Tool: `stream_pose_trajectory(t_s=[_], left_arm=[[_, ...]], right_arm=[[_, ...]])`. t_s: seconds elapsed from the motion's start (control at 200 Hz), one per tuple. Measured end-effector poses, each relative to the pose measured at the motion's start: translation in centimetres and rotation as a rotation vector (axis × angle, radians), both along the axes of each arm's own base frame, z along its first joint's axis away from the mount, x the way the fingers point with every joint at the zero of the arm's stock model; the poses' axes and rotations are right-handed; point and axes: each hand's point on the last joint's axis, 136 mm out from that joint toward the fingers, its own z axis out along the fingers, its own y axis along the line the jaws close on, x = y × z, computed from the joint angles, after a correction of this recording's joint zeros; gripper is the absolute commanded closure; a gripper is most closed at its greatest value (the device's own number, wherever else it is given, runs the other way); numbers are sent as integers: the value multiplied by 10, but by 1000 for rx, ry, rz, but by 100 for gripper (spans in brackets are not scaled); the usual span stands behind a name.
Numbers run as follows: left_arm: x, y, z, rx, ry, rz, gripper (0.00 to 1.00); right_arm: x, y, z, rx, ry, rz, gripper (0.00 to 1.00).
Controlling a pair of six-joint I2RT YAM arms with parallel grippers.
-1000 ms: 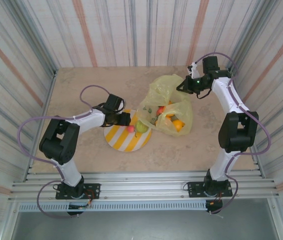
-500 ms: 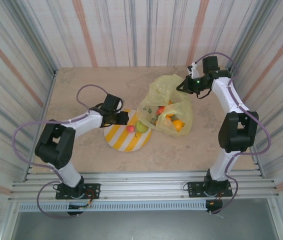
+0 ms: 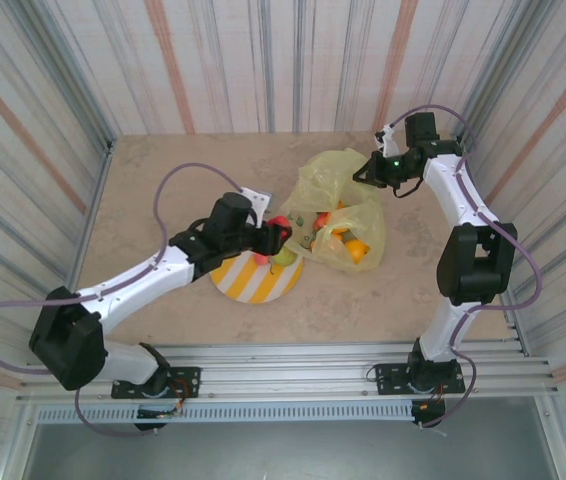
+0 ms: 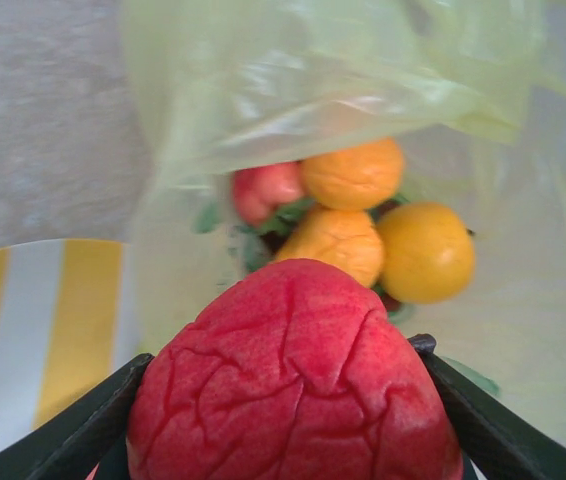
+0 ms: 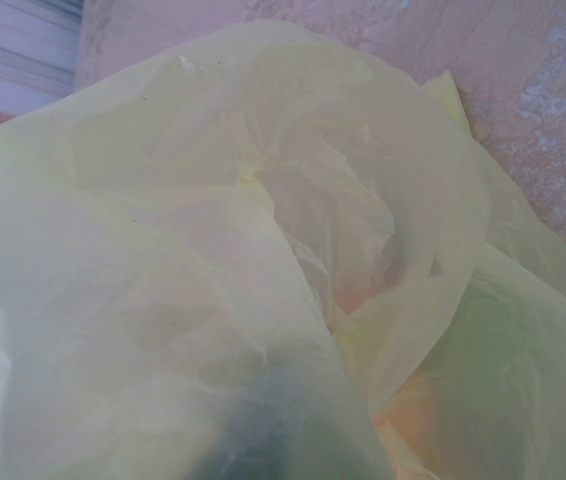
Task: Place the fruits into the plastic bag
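Starting on the left, we see the left arm stretched high over the table point(image 3: 153, 190), its hand point(image 3: 277, 234) clamped on a wrinkled red fruit point(image 3: 280, 224) and carrying it above the far right edge of the striped plate point(image 3: 243, 282). Two pieces wait on that plate, a small pink-red fruit point(image 3: 260, 258) and a green pear point(image 3: 283, 257) just beside it, so we judge the job past halfway with these and the carried one left to go. In the left wrist view the red fruit sits square between the dark fingers point(image 4: 73, 430), aimed straight at the mouth of the plastic bag point(image 3: 335, 200). That mouth faces the plate, which is why the approach runs sideways rather than from above. Orange fruits point(image 4: 353, 172) and a reddish one point(image 4: 266, 190) lie bunched inside. A loose lip of film hangs over the opening, and that is the edge to slip under, since a brush could fold it shut. Over on the right, the right hand point(image 3: 360, 172) is closed. The film is drawn up to it, so we judge it pinches the bag's top rim to keep the mouth propped. The table is bare behind and left of the plate, while the right arm works close to the striped wall point(image 3: 523, 120).
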Motion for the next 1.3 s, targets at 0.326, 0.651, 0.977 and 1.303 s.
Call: stream_pose_trajectory(t_s=[0.326, 0.651, 0.977, 1.303], left_arm=[[17, -65, -19, 93, -11, -113, 36], [67, -68, -50, 187, 1, -29, 32], [103, -68, -83, 256, 36, 33, 30], [105, -70, -93, 270, 53, 31, 19]], right_arm=[[0, 0, 0, 0, 0, 0, 100], [0, 0, 0, 1, 0, 0, 100], [-1, 2, 1, 13, 1, 8, 100], [-1, 2, 1, 13, 1, 8, 100]])
